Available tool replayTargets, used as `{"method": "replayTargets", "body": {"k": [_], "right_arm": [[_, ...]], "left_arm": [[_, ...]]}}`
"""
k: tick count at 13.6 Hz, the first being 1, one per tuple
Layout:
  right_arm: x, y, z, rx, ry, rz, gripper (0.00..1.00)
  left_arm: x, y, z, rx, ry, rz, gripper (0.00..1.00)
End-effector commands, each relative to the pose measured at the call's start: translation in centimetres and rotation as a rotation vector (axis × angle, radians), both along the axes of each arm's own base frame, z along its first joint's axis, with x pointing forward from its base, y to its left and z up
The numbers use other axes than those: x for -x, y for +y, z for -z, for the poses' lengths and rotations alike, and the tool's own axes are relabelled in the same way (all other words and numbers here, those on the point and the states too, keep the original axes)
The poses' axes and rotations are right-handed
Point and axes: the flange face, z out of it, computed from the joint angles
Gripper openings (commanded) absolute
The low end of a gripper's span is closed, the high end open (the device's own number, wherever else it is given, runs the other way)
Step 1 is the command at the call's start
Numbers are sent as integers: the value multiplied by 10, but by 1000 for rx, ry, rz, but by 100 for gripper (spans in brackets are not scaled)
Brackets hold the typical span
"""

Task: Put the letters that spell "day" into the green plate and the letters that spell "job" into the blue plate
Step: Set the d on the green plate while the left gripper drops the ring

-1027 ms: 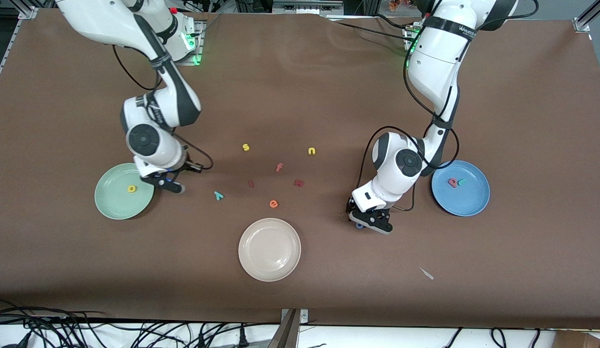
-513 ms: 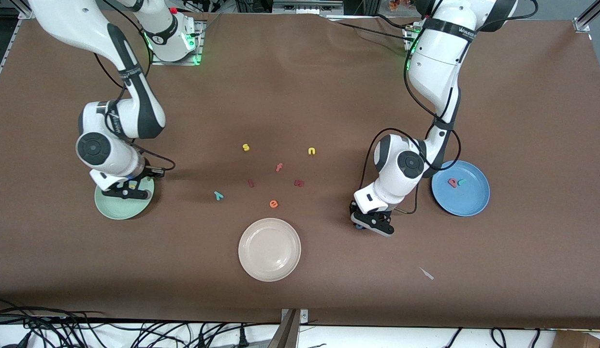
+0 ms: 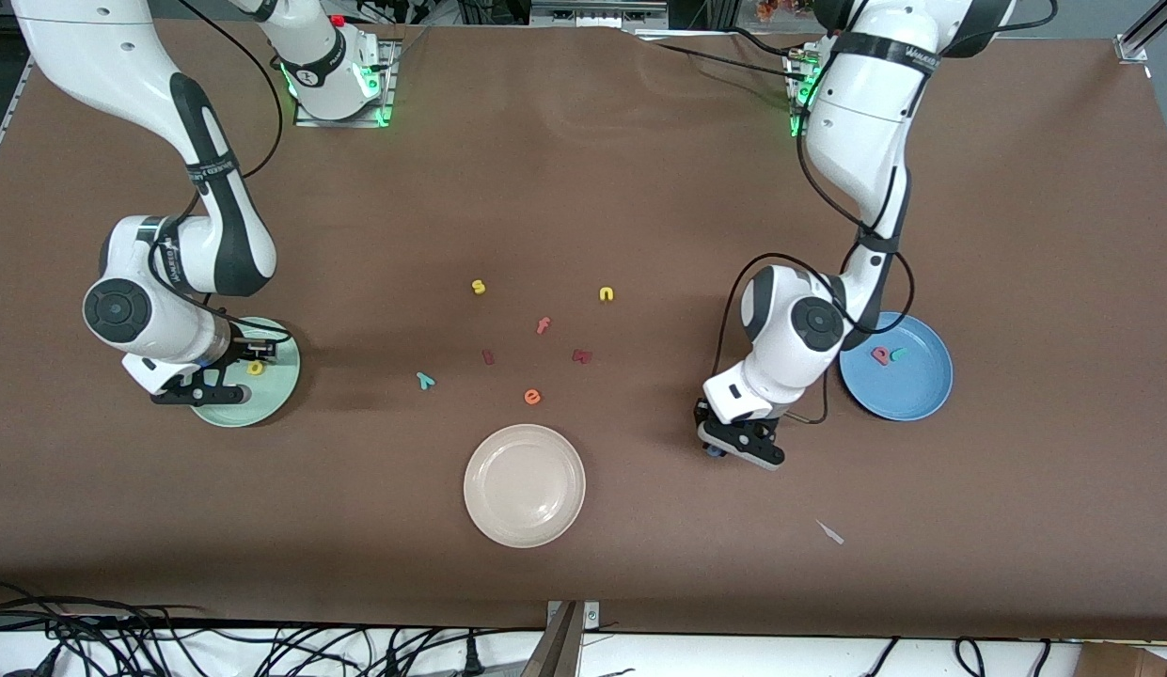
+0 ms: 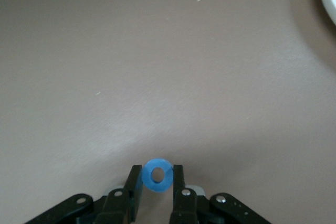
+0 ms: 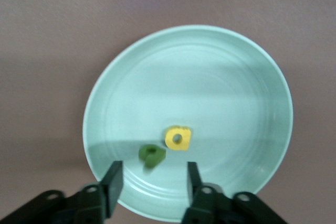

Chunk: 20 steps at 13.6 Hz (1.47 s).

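My right gripper (image 3: 202, 387) hangs open over the green plate (image 3: 275, 378). In the right wrist view the plate (image 5: 220, 77) holds the yellow "a" (image 5: 177, 138), with the dark green "d" (image 5: 151, 156) beside it, just off my open right gripper (image 5: 152, 179). From the front, "a" (image 3: 255, 368) shows and "d" is hidden. The teal "y" (image 3: 425, 380) lies mid-table. My left gripper (image 3: 738, 449) is shut on the blue "o" (image 4: 157, 175) over bare table beside the blue plate (image 3: 907, 400), which holds the pinkish "b" (image 3: 881, 355) and teal "j" (image 3: 898, 354).
The cream plate (image 3: 524, 484) sits nearer the front camera than the loose letters: yellow "s" (image 3: 479, 287) and "n" (image 3: 607, 294), red "f" (image 3: 543, 326), orange "e" (image 3: 532, 397) and two dark red pieces (image 3: 488, 356) (image 3: 582, 355). A small scrap (image 3: 830, 532) lies near the front edge.
My right gripper travelled over the green plate toward the right arm's end and opened, letting go of the green "d". My left gripper shut on the blue "o" and shifted slightly.
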Motion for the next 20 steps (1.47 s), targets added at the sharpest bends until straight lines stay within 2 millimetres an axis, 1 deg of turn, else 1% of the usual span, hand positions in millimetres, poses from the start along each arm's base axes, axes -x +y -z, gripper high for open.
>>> {"method": "replayTargets", "body": {"k": [1, 2, 3, 4, 5, 6, 7, 9, 11, 12, 13, 14, 15, 16, 17, 18, 20], "right_arm": [[-6, 25, -12, -17, 8, -41, 100], [-7, 38, -15, -28, 15, -51, 100], [-8, 52, -20, -38, 27, -65, 100], [-10, 62, -26, -43, 39, -76, 100], [-11, 75, -32, -50, 50, -88, 100], [-11, 96, -37, -65, 53, -113, 100], [-10, 111, -38, -77, 51, -135, 100], [-7, 128, -36, -89, 55, -159, 100], [-6, 142, -37, -87, 42, -133, 100], [-5, 152, -35, -88, 40, -136, 100], [-5, 167, -30, -89, 43, -165, 100], [-4, 179, -26, -89, 47, -180, 100], [-1, 189, -25, -91, 48, -189, 100], [-1, 188, -21, -93, 51, -201, 100], [-2, 187, -20, -97, 49, -222, 100], [-3, 188, -19, -104, 39, -261, 100], [-1, 192, -14, -110, 30, -285, 100]], "left_arm": [[7, 54, -57, 40, 103, 11, 12], [12, 78, -72, 52, 149, 7, 12], [19, 103, -82, 63, 199, 3, 12], [28, 130, -85, 72, 254, 18, 9], [37, 157, -85, 79, 285, 37, 9], [47, 178, -84, 83, 294, 49, 9], [62, 195, -78, 85, 318, 57, 9], [92, 221, -71, 27, 361, 79, 9], [114, 259, -65, -6, 390, 56, 9], [119, 267, -63, -18, 399, 56, 10], [121, 280, -61, -29, 403, 58, 13], [120, 283, -61, -36, 395, 81, 20], [120, 288, -62, -37, 386, 83, 29], [119, 291, -63, -36, 382, 75, 50], [118, 293, -64, -34, 378, 71, 60], [117, 293, -65, -28, 376, 64, 64], [117, 298, -66, -23, 373, 51, 67]]}}
